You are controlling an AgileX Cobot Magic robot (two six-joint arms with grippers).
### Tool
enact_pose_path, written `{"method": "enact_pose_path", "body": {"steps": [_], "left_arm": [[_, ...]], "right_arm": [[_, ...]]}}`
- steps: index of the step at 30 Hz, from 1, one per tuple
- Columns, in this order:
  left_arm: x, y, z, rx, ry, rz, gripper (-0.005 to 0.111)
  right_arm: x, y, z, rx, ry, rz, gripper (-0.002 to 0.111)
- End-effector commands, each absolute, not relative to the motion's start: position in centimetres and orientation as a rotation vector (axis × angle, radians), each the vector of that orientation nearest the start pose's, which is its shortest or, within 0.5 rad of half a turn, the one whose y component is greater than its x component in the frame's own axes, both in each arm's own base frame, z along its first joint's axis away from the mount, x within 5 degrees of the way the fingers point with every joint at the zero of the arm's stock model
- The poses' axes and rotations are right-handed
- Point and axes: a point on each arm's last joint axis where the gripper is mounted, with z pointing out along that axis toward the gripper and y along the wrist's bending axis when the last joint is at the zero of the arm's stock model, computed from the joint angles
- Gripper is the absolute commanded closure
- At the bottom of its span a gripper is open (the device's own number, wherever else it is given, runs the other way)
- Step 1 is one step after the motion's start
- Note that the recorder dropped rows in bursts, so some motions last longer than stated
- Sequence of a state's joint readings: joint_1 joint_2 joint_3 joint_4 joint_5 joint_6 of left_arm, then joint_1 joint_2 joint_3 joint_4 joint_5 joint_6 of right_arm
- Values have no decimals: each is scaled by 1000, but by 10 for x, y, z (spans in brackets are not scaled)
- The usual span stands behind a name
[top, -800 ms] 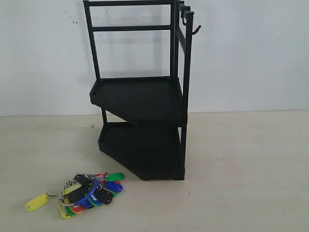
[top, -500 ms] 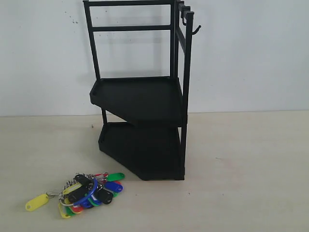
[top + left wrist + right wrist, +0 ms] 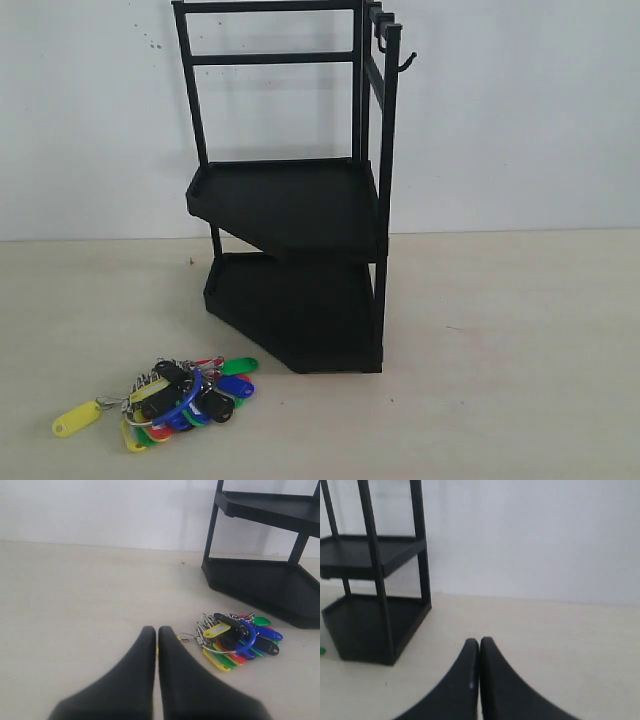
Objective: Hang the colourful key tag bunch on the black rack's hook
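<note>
A pale surface [image 3: 500,380] runs back to a plain white wall [image 3: 520,120], and that's the whole stage. The rack [image 3: 300,200] stands near the back, its top rail clipped by the upper edge of the exterior view. Both wrist views cut it off higher up, so the hook [image 3: 405,62] shows only from outside, jutting sideways off the upper corner post.

The key tag bunch [image 3: 180,395] lies flat on the surface in front of the rack's left side, close to the bottom tray but not touching it. The tags overlap so thickly I can't count them. One yellow tag [image 3: 75,418] trails out to the left, and in the left wrist view it's mostly hidden behind the fingertips.

The left hand [image 3: 157,630] has its fingers pressed together, pinching nothing, well short of the bunch. The right hand [image 3: 479,641] is pressed together too, empty, with the rack off to one side.

Compared with half a second ago, nothing differs: bunch and rack sit exactly where they were.

The tally: one rack, two trays, one bunch, two hands.
</note>
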State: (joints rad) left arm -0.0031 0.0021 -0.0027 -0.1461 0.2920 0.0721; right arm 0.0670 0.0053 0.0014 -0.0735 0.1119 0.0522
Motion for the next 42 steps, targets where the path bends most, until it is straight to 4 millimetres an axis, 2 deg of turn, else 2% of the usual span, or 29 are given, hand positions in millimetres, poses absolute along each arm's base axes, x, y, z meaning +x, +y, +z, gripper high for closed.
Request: {"method": "enact_pose_path", "body": {"steps": [1, 5, 6, 7, 10, 12, 14, 17, 20, 27, 31, 37, 42], "left_arm": [[55, -4, 188, -24, 1766, -79, 102], [55, -4, 188, -24, 1766, -79, 102], [55, -4, 188, -24, 1766, -79, 102], [55, -4, 188, -24, 1766, -79, 102], [55, -4, 188, -24, 1766, -79, 102], [55, -4, 188, -24, 1766, -79, 102], [55, -4, 188, -24, 1766, -79, 102], [55, -4, 188, -24, 1766, -79, 102], [55, -4, 188, -24, 1766, -79, 102], [55, -4, 188, -24, 1766, -79, 102], [55, -4, 188, -24, 1766, -79, 102], [55, -4, 188, -24, 1766, -79, 102], [55, -4, 188, -24, 1766, -79, 102]], "right_arm": [[54, 4, 227, -65, 1329, 41, 108], [38, 6, 260, 24, 937, 259, 108], [35, 6, 270, 27, 906, 272, 108], [28, 5, 294, 39, 879, 290, 108], [26, 6, 340, 54, 959, 326, 108], [39, 6, 375, 107, 1071, 374, 108], [64, 5, 389, 209, 1245, 418, 108], [100, 14, 382, 343, 1544, 553, 108], [125, 39, 362, 281, 1777, 678, 108], [144, 74, 336, 229, 2028, 799, 108], [149, 96, 322, -57, 2120, 725, 108], [154, 131, 293, -365, 2268, 707, 108], [167, 159, 267, -506, 2346, 666, 108]]}}
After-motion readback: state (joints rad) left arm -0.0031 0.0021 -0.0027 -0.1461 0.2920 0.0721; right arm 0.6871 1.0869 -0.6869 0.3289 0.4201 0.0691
